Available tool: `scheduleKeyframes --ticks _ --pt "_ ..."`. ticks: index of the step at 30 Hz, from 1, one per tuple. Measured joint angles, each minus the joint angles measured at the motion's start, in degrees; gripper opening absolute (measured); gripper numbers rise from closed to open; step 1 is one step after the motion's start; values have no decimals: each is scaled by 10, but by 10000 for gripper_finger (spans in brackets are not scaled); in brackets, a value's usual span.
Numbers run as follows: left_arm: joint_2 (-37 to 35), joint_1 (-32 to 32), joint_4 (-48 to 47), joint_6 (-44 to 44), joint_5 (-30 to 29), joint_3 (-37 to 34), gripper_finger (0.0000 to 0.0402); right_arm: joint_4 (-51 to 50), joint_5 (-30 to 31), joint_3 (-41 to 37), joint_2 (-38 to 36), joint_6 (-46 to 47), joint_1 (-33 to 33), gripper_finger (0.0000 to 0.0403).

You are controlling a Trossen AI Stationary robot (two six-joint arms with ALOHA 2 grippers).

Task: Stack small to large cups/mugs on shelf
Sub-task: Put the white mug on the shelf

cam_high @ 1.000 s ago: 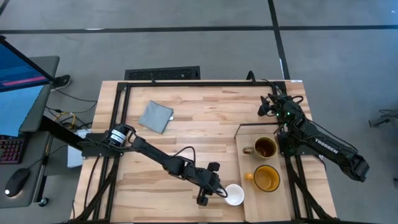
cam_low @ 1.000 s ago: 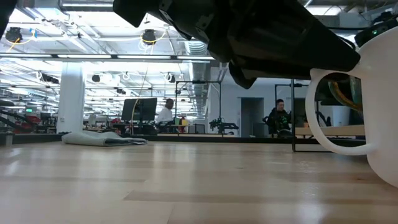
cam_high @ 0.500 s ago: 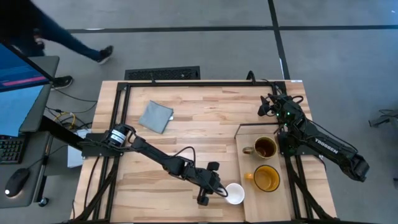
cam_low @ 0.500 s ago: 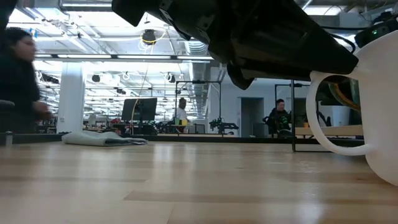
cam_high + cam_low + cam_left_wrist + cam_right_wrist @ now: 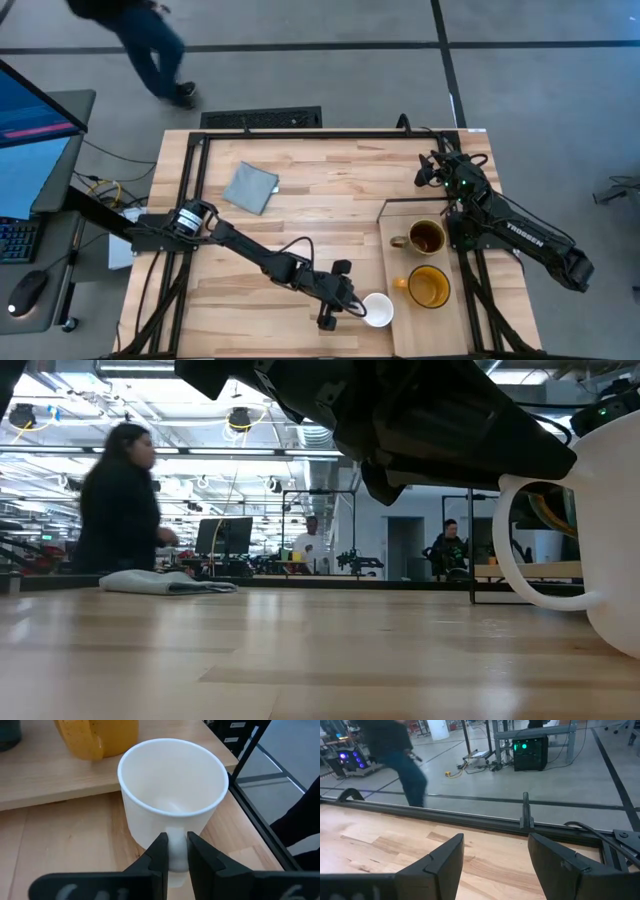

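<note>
Down low, left hand (image 5: pixel 174 851) clamped on white mug (image 5: pixel 172 790) handle, right hand (image 5: pixel 495 855) spread apart, waiting.

Around my table (image 5: pixel 300 180) lies a grey concrete floor (image 5: pixel 300 80) crossed by dark lines. A person (image 5: pixel 140 40) in dark clothes walks past the far left corner. To the left stands a desk (image 5: pixel 55 170) with a blue-lit monitor (image 5: pixel 30 110), a keyboard (image 5: pixel 12 240) and a mouse (image 5: pixel 27 292).

Looking level across the tabletop, I see a big open hall with white columns (image 5: pixel 113 500), ceiling ducts and bright strip lights (image 5: pixel 170 450). The walker (image 5: pixel 120 510) blurs by on the left; two more people (image 5: pixel 447 548) are far back among the screens and frames.
</note>
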Motion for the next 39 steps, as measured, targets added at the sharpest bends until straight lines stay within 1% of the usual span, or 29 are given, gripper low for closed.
scheduleKeyframes --ticks 15,20,25,30,32,39 --pt "-3 0 11 -46 -1 0 32 0 0 0 0 0 0 244" --pt "-15 1 13 -47 -2 0 32 0 0 0 0 0 0 244" --pt "-34 8 2 -57 -20 0 32 0 -2 0 0 0 0 244" --pt "-58 2 53 -56 -51 0 32 -1 -3 0 0 0 0 244" --pt "-59 -3 69 -52 -57 2 32 -1 -3 0 0 0 0 244" --pt "-56 -28 67 -70 -90 1 32 -1 -3 0 0 0 0 244"
